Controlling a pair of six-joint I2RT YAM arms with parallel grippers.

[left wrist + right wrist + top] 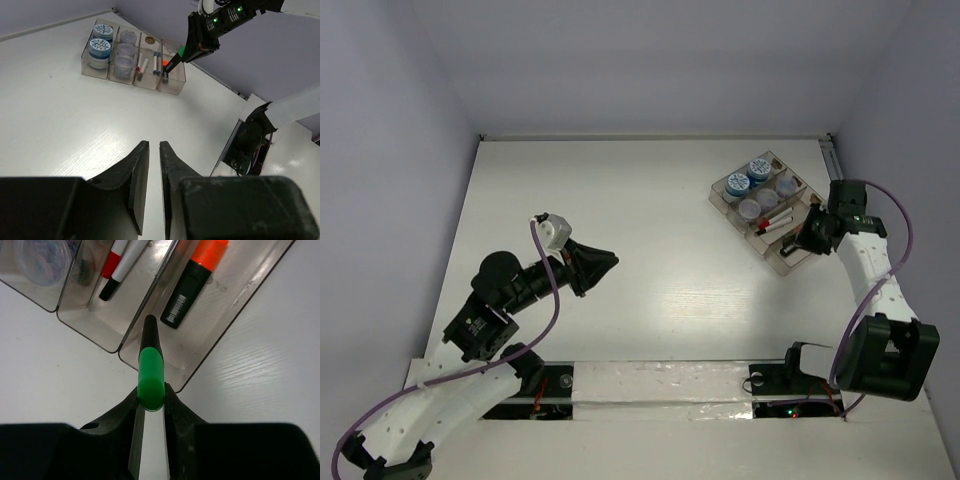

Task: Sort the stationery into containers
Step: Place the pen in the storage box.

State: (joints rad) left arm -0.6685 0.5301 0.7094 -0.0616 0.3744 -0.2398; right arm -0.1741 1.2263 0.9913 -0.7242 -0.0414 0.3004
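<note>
The right gripper (151, 395) is clamped on the green highlighter (150, 370), whose black end points down into the tray (220, 315) compartment just ahead of it. The orange highlighter (192, 285) lies there, further ahead and to the gripper's right. This looks like the drop-off step. Next it likely needs lowering or tilting the highlighter past the near wall before releasing. The left gripper (153, 144) hangs over the tabletop (75, 125), well apart from the tray, jaws a slit apart and empty.

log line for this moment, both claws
right claw: shut on green highlighter, over tray end compartment | orange highlighter: in it | left claw: slightly open, empty, away from tray
</note>
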